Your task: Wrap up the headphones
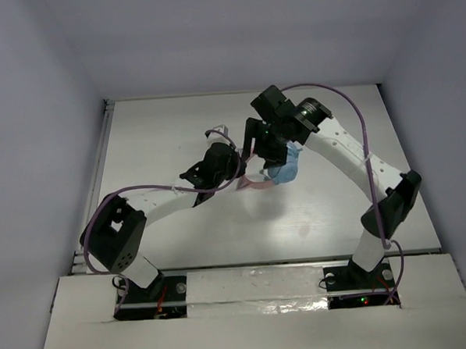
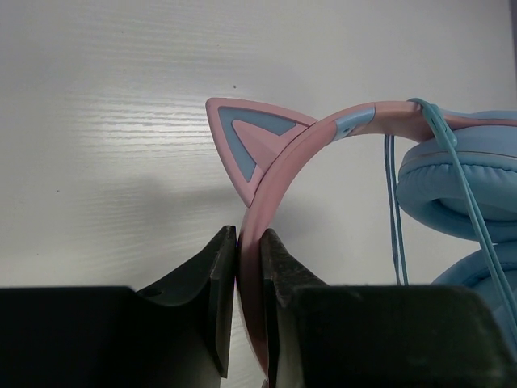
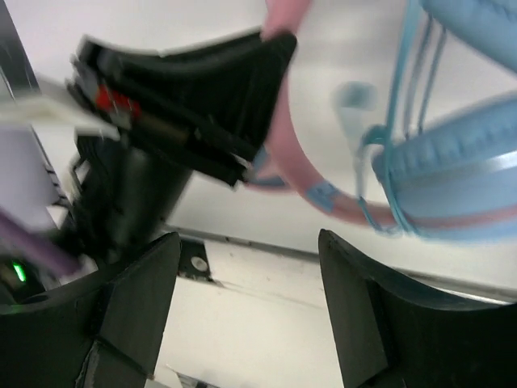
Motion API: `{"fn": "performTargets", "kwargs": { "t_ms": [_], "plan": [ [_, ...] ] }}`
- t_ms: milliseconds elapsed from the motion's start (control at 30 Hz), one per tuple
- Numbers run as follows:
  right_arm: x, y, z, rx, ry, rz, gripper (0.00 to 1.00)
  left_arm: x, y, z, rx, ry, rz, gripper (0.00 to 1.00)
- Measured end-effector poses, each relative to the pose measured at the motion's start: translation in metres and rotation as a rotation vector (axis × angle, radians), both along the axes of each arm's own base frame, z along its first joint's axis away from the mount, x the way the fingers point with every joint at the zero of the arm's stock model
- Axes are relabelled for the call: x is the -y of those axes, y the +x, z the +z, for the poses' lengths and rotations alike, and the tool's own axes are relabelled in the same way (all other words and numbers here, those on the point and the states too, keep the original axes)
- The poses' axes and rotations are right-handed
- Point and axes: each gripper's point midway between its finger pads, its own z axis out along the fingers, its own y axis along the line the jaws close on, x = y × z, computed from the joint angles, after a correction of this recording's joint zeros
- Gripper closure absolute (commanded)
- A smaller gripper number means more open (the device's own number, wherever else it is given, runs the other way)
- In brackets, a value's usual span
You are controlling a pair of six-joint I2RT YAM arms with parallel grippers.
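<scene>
The headphones (image 1: 281, 172) are held up above mid-table, with light blue ear cups (image 2: 460, 190), a pink headband (image 2: 279, 174) bearing a cat ear, and a thin light blue cable (image 2: 452, 162) looped over the band and cups. My left gripper (image 2: 249, 242) is shut on the pink headband just below the cat ear; it shows in the top view (image 1: 237, 173) left of the cups. My right gripper (image 3: 250, 267) is open and empty, hovering above the headphones (image 3: 452, 178), which lie beyond its fingertips. In the top view the right gripper (image 1: 264, 145) is over the cups.
The white table (image 1: 220, 230) is walled at the back and sides. A metal rail (image 1: 100, 174) runs along its left edge. Purple arm cables arc over both arms. The left gripper's black body (image 3: 178, 105) is close to my right fingers.
</scene>
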Motion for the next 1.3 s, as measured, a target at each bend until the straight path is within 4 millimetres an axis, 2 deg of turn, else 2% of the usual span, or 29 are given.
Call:
{"fn": "performTargets", "kwargs": {
  "t_ms": [67, 133, 200, 233, 333, 400, 467, 500, 533, 567, 600, 667, 767, 867, 1033, 1133, 1167, 1233, 1267, 1300],
  "plan": [
    [-0.011, 0.011, 0.006, 0.021, 0.017, 0.015, 0.3, -0.001, -0.002, 0.009, 0.02, -0.02, 0.001, 1.0],
    [-0.018, 0.02, -0.001, 0.037, 0.037, 0.023, 0.35, -0.005, -0.006, 0.016, 0.033, -0.034, 0.004, 1.0],
    [-0.013, 0.02, -0.008, 0.037, 0.037, 0.013, 0.35, -0.005, -0.008, 0.024, 0.044, -0.049, -0.002, 1.0],
    [-0.009, 0.02, -0.005, 0.044, 0.033, 0.006, 0.34, -0.004, -0.007, 0.026, 0.047, -0.057, -0.007, 1.0],
    [-0.004, 0.031, 0.025, 0.161, 0.062, -0.012, 0.34, -0.004, -0.01, 0.023, 0.033, -0.054, -0.02, 1.0],
    [0.001, 0.036, 0.055, 0.272, 0.12, -0.028, 0.34, -0.006, -0.012, 0.019, 0.027, -0.034, -0.024, 1.0],
    [0.013, 0.034, 0.087, 0.394, 0.179, -0.052, 0.36, -0.011, -0.014, 0.014, 0.015, -0.001, -0.019, 1.0],
    [0.02, 0.029, 0.103, 0.45, 0.206, -0.061, 0.41, -0.015, -0.015, 0.013, 0.012, 0.016, -0.017, 1.0],
    [0.028, 0.025, 0.121, 0.521, 0.242, -0.071, 0.54, -0.018, -0.016, 0.012, 0.011, 0.033, -0.012, 1.0],
    [0.038, 0.019, 0.138, 0.593, 0.275, -0.082, 0.91, -0.022, -0.017, 0.012, 0.012, 0.05, -0.007, 1.0],
    [0.048, 0.012, 0.154, 0.662, 0.305, -0.09, 1.0, -0.026, -0.018, 0.013, 0.014, 0.066, -0.003, 1.0],
    [0.068, -0.005, 0.185, 0.794, 0.382, -0.114, 1.0, -0.034, -0.018, 0.017, 0.027, 0.094, 0.013, 1.0],
    [0.093, -0.029, 0.204, 0.944, 0.46, -0.132, 1.0, -0.045, -0.018, 0.025, 0.054, 0.13, 0.036, 1.0],
    [0.107, -0.043, 0.193, 1.023, 0.495, -0.139, 1.0, -0.054, -0.016, 0.028, 0.077, 0.166, 0.058, 1.0],
    [0.109, -0.036, 0.127, 0.999, 0.43, -0.146, 0.99, -0.066, -0.007, 0.022, 0.099, 0.258, 0.095, 1.0],
    [0.113, -0.034, 0.089, 0.971, 0.378, -0.155, 0.92, -0.068, 0.006, 0.015, 0.112, 0.326, 0.115, 1.0],
    [0.117, -0.034, 0.077, 0.967, 0.363, -0.165, 0.75, -0.069, 0.011, 0.012, 0.116, 0.35, 0.121, 1.0],
    [0.123, -0.036, 0.067, 0.973, 0.35, -0.186, 0.51, -0.068, 0.022, 0.006, 0.112, 0.381, 0.124, 1.0],
    [0.126, -0.036, 0.064, 0.976, 0.348, -0.198, 0.34, -0.067, 0.028, 0.003, 0.113, 0.391, 0.124, 1.0],
    [0.129, -0.036, 0.063, 0.983, 0.345, -0.212, 0.28, -0.065, 0.035, 0.0, 0.115, 0.4, 0.125, 1.0]
  ]
}}
